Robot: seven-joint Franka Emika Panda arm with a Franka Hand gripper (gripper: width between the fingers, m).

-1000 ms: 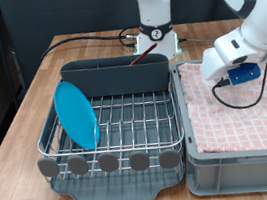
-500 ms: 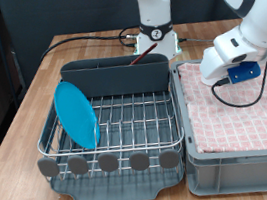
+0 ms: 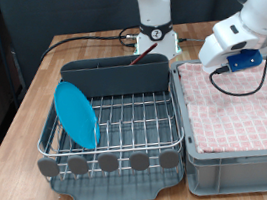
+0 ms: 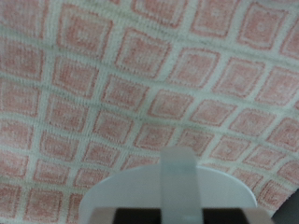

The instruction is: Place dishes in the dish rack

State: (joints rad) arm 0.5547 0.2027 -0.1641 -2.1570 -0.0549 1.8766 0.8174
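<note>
The light-blue plate [image 3: 76, 114] stands on edge in the dish rack [image 3: 127, 121], at the exterior view's left side of the wire grid. My gripper [image 3: 219, 63] hangs above the red-checked cloth in the grey crate, at the exterior view's right. In the wrist view a white rounded thing, apparently the white mug [image 4: 121, 198], sits at my gripper [image 4: 179, 201], raised off the cloth. The exterior view hides the mug behind my hand. The wooden spoon stands in the rack's grey compartment, its handle sticking up.
The grey crate [image 3: 201, 176] lined with checked cloth [image 3: 242, 114] stands right beside the rack. The rack's tall grey compartment [image 3: 115, 74] is at its far edge and round grey discs [image 3: 108, 162] line its near edge. The robot base [image 3: 155, 41] and cables are behind.
My hand has risen off the cloth. The plate and rack have not moved.
</note>
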